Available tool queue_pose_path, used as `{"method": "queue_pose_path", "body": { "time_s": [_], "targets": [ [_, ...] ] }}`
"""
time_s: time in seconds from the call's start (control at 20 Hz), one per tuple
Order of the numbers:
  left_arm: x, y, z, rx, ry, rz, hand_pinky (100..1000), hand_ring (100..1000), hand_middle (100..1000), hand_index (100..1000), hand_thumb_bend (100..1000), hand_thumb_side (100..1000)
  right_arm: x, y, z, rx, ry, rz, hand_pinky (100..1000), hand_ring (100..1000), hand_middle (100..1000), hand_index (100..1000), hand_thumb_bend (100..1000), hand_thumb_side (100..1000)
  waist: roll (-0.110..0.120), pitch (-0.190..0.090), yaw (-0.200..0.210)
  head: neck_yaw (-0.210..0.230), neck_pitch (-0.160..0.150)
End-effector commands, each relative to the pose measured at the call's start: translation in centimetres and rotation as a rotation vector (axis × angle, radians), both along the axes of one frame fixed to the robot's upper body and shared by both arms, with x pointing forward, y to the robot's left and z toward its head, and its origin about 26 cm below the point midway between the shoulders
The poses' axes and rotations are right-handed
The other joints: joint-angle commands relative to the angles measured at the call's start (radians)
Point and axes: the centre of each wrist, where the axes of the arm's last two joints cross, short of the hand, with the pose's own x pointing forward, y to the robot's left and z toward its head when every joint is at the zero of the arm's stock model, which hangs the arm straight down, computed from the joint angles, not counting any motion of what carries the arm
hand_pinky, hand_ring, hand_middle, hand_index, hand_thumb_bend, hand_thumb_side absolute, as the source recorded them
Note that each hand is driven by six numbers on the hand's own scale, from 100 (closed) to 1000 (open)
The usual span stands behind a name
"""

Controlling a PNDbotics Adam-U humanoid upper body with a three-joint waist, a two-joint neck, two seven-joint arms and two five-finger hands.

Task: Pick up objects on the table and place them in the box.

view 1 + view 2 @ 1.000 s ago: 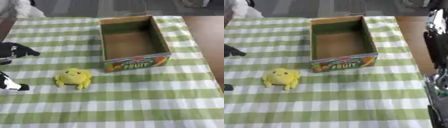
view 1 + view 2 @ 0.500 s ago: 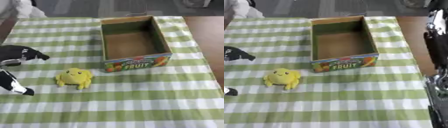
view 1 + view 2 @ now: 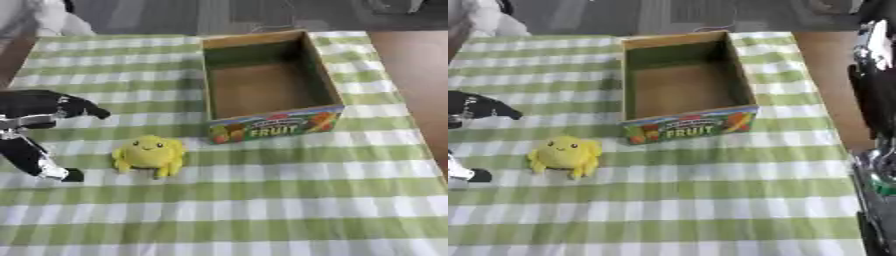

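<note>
**Left hand open beside the toy, box empty**

The yellow toy (image 3: 149, 155) sits on the checked surface (image 3: 262, 210), near the front left corner of the box (image 3: 267, 82), but not touching it. The box shows nothing inside. The left hand (image 3: 39, 125) is just beside the toy, on its left, with thumb and fingers spread wide and nothing between them.

The risk from here is a push instead of a grasp: if the lower fingertip (image 3: 70, 175) meets the toy first, the soft toy probably slides or rolls toward the box wall. A grip on one edge only could also let it drop before the box.

The left eye view shows most of the left hand. The right eye view cuts it at the edge, but shows the right arm (image 3: 875, 100) along the right side; its hand cannot be made out.
</note>
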Motion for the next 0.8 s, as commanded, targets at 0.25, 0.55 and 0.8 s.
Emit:
{"method": "queue_pose_path", "body": {
  "time_s": [0.25,0.55,0.8],
  "targets": [
    [0.1,-1.3,1.4,0.204,0.035,-0.101,922,921,873,1000,642,587,-0.3,0.0,0.6,-0.012,-0.021,0.014,791,876,549,832,100,573,0.003,-0.023,-0.002,0.008,0.004],
    [0.2,-2.1,0.9,0.236,0.008,-0.112,917,923,874,1000,564,573,-0.3,0.0,0.6,-0.011,-0.020,0.016,792,876,548,831,100,573,0.003,-0.021,-0.003,0.011,0.002],
    [0.2,-2.6,1.0,0.221,-0.040,-0.119,912,919,870,1000,590,625,-0.3,0.1,0.6,-0.011,-0.018,0.018,792,877,548,830,100,573,0.001,-0.020,-0.002,0.016,-0.002]
  ]
}}
